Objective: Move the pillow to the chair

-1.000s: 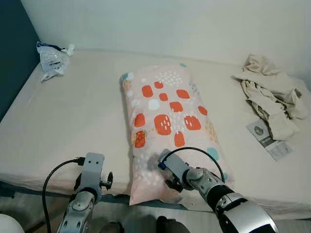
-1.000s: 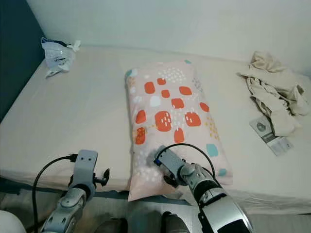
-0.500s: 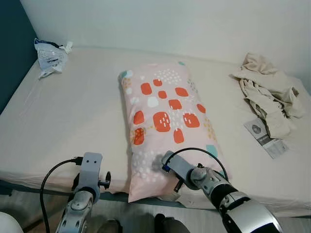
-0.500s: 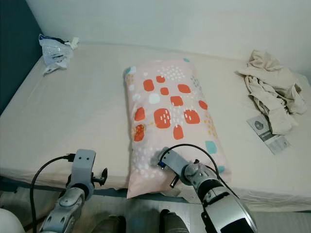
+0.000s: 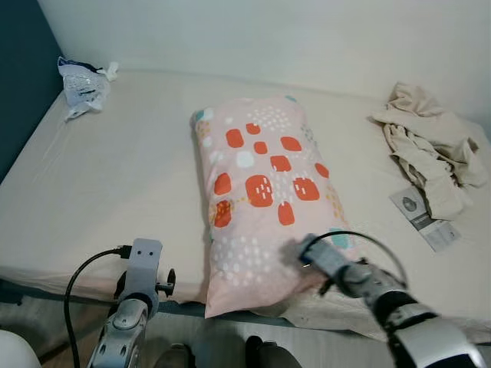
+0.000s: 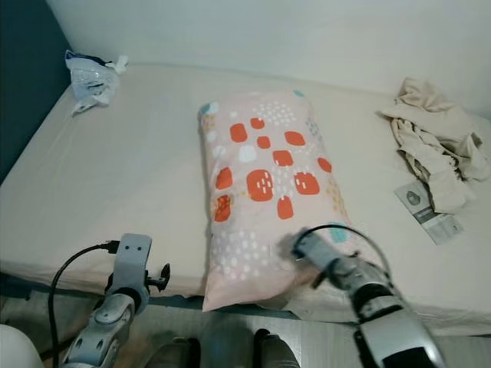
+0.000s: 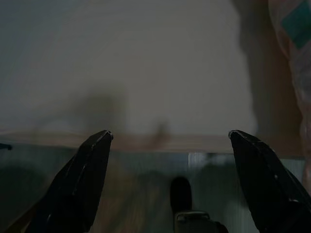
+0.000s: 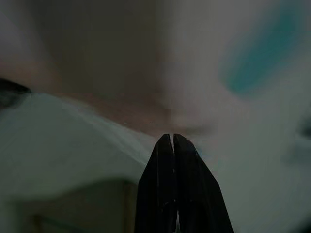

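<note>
The pillow (image 5: 265,192) lies mid-bed (image 5: 115,176), unlifted, so nearly everything is left. My right gripper (image 8: 173,145), fingers pressed together and empty, noses at its near right corner; my left gripper (image 7: 170,138) hangs spread near the bed edge.

Evenly lit bedroom scene from the head cameras; both wrist views dim.

Soft, diffuse light, faint shadows, no glare. The right arm (image 5: 360,280) is smeared by motion blur. The right wrist view is dark and out of focus, the left wrist view murky.
</note>
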{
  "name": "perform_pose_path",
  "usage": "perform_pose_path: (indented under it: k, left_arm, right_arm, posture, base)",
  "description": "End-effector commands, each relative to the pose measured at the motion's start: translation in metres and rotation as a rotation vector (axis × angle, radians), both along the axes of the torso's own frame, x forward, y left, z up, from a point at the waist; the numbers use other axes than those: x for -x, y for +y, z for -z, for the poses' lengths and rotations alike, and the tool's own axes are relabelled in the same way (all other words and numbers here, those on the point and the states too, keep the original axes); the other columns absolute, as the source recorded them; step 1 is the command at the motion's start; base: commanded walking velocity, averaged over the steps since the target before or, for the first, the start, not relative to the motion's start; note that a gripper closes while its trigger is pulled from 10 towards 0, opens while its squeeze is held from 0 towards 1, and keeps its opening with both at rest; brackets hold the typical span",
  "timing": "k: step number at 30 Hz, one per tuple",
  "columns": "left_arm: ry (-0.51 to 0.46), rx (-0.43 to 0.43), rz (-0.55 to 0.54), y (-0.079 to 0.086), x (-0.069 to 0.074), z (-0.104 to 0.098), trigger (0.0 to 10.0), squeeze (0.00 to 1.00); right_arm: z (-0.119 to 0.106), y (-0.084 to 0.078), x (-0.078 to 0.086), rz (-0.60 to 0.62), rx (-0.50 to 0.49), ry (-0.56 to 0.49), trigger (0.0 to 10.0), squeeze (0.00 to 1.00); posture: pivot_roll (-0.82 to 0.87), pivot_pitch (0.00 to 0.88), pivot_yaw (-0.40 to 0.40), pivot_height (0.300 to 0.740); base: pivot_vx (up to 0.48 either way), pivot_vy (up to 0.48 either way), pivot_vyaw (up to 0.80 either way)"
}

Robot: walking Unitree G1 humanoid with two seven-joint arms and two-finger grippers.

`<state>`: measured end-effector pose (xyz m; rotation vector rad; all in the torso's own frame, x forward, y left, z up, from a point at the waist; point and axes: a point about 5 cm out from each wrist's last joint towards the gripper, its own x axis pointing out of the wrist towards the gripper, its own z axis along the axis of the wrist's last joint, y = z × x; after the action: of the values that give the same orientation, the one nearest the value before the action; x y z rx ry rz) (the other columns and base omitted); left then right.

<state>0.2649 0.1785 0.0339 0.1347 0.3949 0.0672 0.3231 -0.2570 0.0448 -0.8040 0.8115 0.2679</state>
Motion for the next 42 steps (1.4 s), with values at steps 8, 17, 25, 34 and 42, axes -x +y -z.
perform_pose_path:
  k: [8,17,25,34,42]
  left_arm:
    - [0.041,0.0,-0.007,0.001,0.007,0.009,10.0,0.0]
    - [0.023,0.017,-0.047,0.008,0.003,0.009,10.0,0.0]
    - [0.027,-0.034,-0.05,0.021,0.001,0.009,10.0,0.0]
    - [0.039,-0.038,-0.07,0.021,0.017,0.013,10.0,0.0]
    - [0.033,-0.035,-0.07,0.019,0.016,0.014,10.0,0.0]
  right_arm:
    - [-0.066,-0.054,-0.021,0.304,-0.03,-0.442,0.0,0.0]
    - [-0.029,0.093,-0.029,-0.085,-0.815,-0.242,10.0,0.0]
    - [-0.01,0.175,-0.008,-0.393,-0.86,-0.004,10.0,0.0]
    - [0.014,0.188,0.0,-0.39,-0.427,0.029,10.0,0.0]
    - [0.027,0.126,-0.001,-0.179,-0.223,-0.024,10.0,0.0]
  posture:
    - [0.11,0.283,-0.094,0.74]
    - [0.07,0.201,-0.068,0.74]
    - [0.07,0.21,-0.079,0.74]
    - [0.12,0.243,-0.11,0.74]
    - [0.12,0.242,-0.115,0.74]
  base:
    - [0.0,0.0,0.0]
    - [0.0,0.0,0.0]
    - [0.0,0.0,0.0]
    - [0.0,0.0,0.0]
    - [0.0,0.0,0.0]
